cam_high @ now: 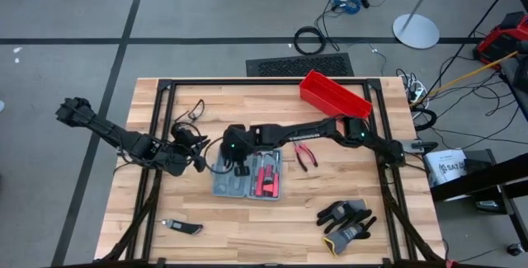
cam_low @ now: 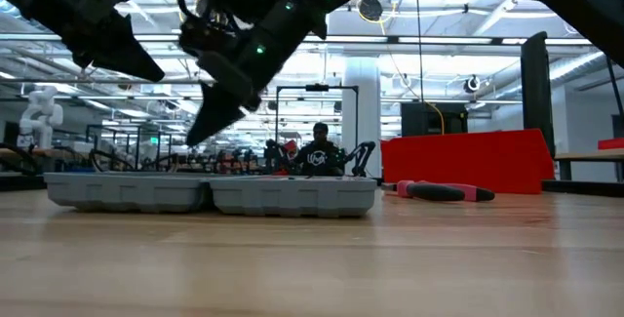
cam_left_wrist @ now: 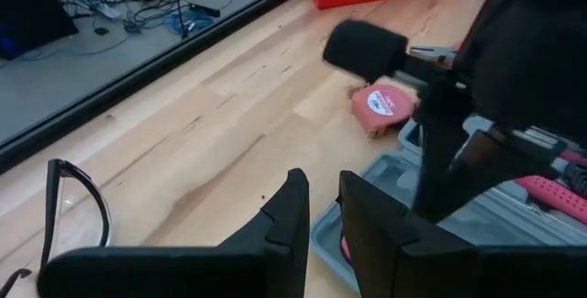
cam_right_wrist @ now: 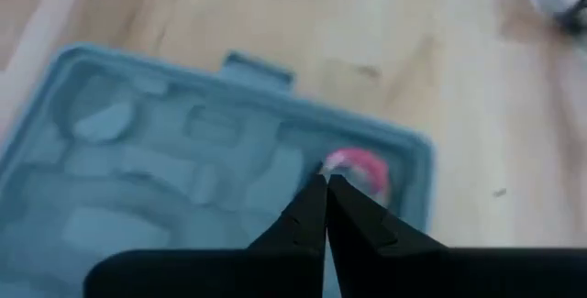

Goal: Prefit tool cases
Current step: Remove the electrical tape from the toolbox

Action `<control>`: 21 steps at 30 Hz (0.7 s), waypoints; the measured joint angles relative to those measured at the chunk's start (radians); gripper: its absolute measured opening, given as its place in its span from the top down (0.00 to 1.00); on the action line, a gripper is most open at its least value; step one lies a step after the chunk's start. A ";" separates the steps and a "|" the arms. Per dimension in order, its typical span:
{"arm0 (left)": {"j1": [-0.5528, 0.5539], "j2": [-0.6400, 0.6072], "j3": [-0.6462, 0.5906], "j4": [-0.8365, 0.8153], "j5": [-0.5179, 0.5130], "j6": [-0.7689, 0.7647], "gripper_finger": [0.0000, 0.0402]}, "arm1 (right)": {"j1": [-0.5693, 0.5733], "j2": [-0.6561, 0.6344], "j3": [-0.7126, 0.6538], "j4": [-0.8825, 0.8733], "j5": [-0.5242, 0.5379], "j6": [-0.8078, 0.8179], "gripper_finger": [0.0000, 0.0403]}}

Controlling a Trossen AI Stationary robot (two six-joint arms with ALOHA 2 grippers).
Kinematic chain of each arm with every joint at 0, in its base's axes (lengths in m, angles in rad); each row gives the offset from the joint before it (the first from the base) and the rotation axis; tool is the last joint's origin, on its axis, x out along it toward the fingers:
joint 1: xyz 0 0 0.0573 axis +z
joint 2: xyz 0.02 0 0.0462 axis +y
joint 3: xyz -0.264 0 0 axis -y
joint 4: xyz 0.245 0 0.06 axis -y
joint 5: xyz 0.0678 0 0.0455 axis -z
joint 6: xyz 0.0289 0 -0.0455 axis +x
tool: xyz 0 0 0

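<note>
The grey-blue tool case point(cam_high: 247, 177) lies open and flat on the wooden table, with red-handled tools in its right half. My right gripper point(cam_right_wrist: 326, 208) is shut and hangs just above the left half's moulded slots point(cam_right_wrist: 165, 179). In the low view its tip point(cam_low: 202, 132) is clear of the case point(cam_low: 210, 195). A small red round thing point(cam_right_wrist: 362, 165) lies in a corner slot behind the fingertips. My left gripper point(cam_left_wrist: 323, 229) hovers at the case's left edge, open by a narrow gap with nothing between its fingers.
A red bin point(cam_high: 334, 95) stands at the far right. Red-handled pliers point(cam_high: 305, 157) lie right of the case, and gloves point(cam_high: 346, 218) lie near the front right. A small dark tool point(cam_high: 181, 227) is at the front left. Glasses point(cam_left_wrist: 73, 206) lie near my left gripper.
</note>
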 joint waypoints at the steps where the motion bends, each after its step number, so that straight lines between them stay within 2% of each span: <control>1: 0.000 0.000 0.000 0.003 0.000 0.000 0.83 | 0.000 -0.001 -0.001 0.007 0.012 0.002 0.96; 11: 0.000 0.000 0.000 0.005 -0.037 0.001 0.83 | -0.018 0.069 -0.002 0.084 -0.014 0.068 0.74; 15: 0.000 0.000 0.000 -0.003 -0.042 0.001 0.83 | -0.022 0.073 -0.002 0.067 -0.055 0.075 0.72; 21: 0.000 0.000 -0.001 -0.005 -0.042 0.001 0.83 | -0.022 0.069 -0.002 -0.013 -0.064 -0.015 0.72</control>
